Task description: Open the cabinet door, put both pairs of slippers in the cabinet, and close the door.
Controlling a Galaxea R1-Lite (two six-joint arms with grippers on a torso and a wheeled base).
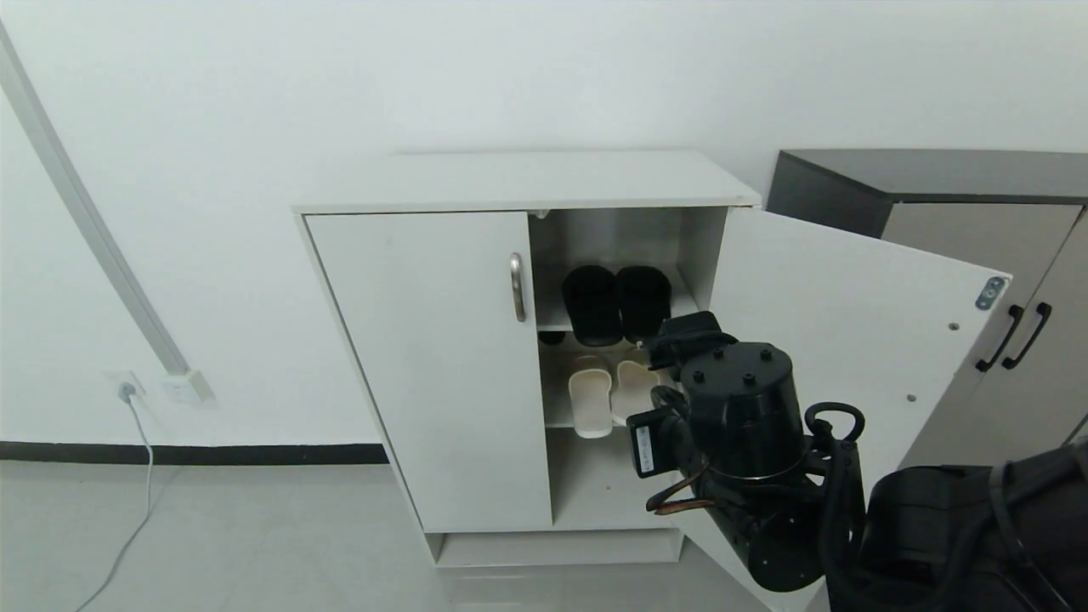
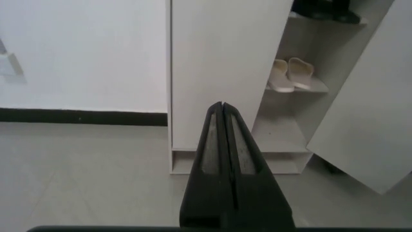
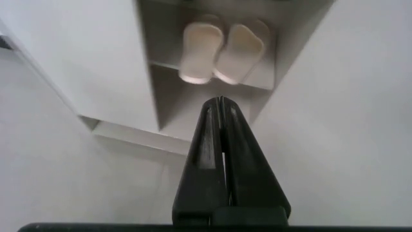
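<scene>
Cabinet [image 1: 527, 183]: white, against the wall; left door [image 1: 425, 357] shut, right door [image 1: 833, 340] swung wide open.
Black slippers [image 1: 616, 303]: side by side on the upper shelf of the open half.
White slippers [image 1: 591, 395]: side by side on the middle shelf, right under the black pair, their ends sticking out over the shelf edge.
Right gripper [image 3: 223, 106]: fingers pressed together, holding nothing; in front of the open half, near the open door, aimed just below the white slippers.
Left gripper [image 2: 223, 109]: fingers pressed together, holding nothing; well above the floor [image 2: 84, 174], apart from the cabinet, pointing at the shut door.
Beside it: a grey cabinet [image 1: 977, 221] on the right, a wall socket [image 1: 127, 389] on the left.
</scene>
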